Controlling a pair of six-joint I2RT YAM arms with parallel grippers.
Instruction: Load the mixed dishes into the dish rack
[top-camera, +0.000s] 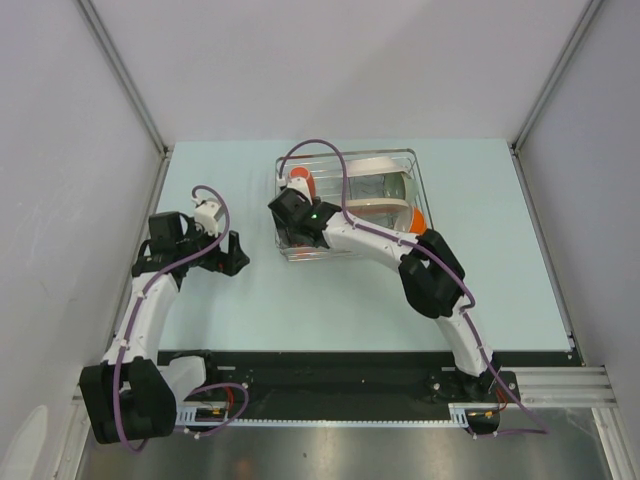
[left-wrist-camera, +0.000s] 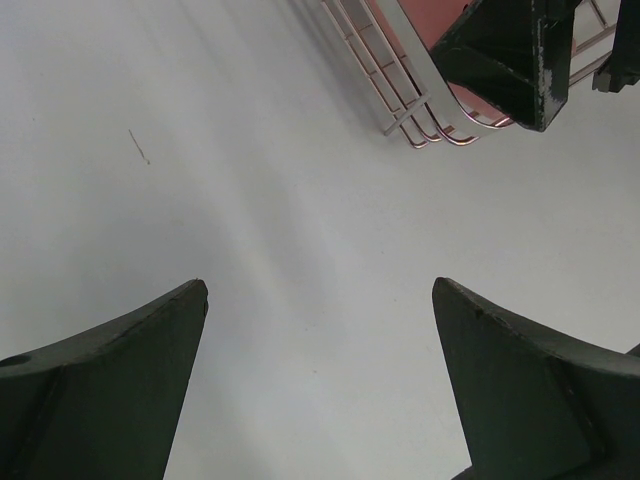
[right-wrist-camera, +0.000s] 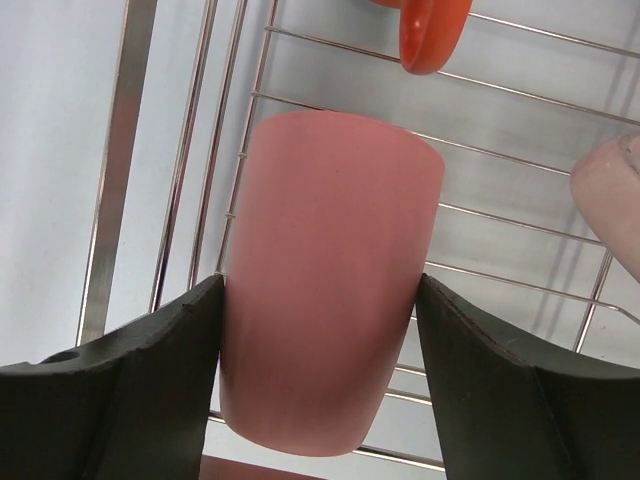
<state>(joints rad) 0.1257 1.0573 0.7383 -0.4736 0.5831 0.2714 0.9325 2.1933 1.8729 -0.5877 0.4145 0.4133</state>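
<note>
In the right wrist view the pinkish cup (right-wrist-camera: 330, 270) lies over the wires of the dish rack (right-wrist-camera: 200, 150). My right gripper (right-wrist-camera: 320, 290) is closing on the cup, with a finger against each side. Part of the orange-red mug (right-wrist-camera: 432, 35) shows just beyond it. From above, my right gripper (top-camera: 293, 215) hangs over the near-left corner of the dish rack (top-camera: 412, 165) and hides the cup. The orange-red mug (top-camera: 300, 183) sits behind it, and a pink-and-cream plate (top-camera: 385, 208) stands on edge further right. My left gripper (top-camera: 238, 255) is open over bare table, left of the rack.
The left wrist view has the rack's corner (left-wrist-camera: 400, 90) and the right gripper's dark body (left-wrist-camera: 510, 60) at its top right. A pale dish edge (right-wrist-camera: 610, 200) shows right of the cup. Grey walls close in the table on both sides.
</note>
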